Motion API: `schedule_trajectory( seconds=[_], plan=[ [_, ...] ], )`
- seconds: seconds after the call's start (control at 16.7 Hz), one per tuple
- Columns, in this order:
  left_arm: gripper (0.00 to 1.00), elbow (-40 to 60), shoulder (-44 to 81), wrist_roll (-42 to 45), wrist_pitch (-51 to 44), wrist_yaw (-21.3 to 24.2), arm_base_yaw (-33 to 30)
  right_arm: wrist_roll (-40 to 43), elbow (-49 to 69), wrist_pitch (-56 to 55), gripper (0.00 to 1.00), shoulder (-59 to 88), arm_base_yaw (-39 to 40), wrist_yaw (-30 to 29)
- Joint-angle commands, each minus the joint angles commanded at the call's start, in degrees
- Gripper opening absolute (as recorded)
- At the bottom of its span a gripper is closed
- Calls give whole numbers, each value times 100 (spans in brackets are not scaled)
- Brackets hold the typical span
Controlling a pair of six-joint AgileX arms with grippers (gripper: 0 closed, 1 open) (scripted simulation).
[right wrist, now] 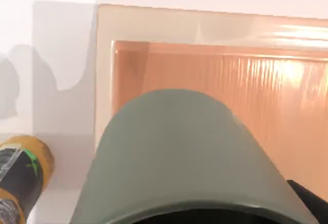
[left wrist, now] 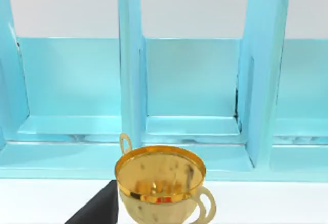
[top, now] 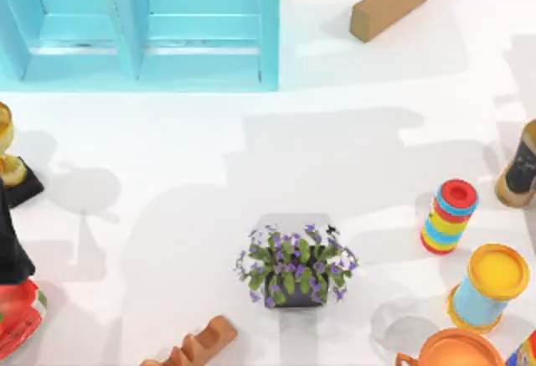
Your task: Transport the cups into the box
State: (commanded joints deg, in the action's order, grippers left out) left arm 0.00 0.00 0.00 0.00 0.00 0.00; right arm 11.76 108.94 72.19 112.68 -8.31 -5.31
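Note:
An olive-grey cup sits very close in the right wrist view, rim toward the camera, raised above the table. A dark finger of my right gripper shows at its side, and the gripper holds the cup. The large cyan box stands at the table's back left, with upright walls and a divider. It also rises across the left wrist view as the box wall. A black form at the left edge looks like my left arm, parked.
A gold trophy on a black base stands in front of the box, seen close as the trophy bowl. A potted plant is mid-table. A tan block, striped cylinder, yellow-lidded can and brown bottle stand on the right.

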Motion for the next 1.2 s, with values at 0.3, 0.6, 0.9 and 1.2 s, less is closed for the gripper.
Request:
schedule_trajectory(
  seconds=[0.3, 0.6, 0.9, 1.2],
  plan=[
    [100, 0, 0, 0, 0, 0, 0, 1417, -759, 679, 0, -421, -1693, 260],
    [100, 0, 0, 0, 0, 0, 0, 1731, -946, 797, 0, -556, -2077, 291],
    [100, 0, 0, 0, 0, 0, 0, 1712, -1146, 559, 0, -549, -2022, 282],
    [100, 0, 0, 0, 0, 0, 0, 1664, -2081, -305, 0, -588, -1973, 303]
  ],
)
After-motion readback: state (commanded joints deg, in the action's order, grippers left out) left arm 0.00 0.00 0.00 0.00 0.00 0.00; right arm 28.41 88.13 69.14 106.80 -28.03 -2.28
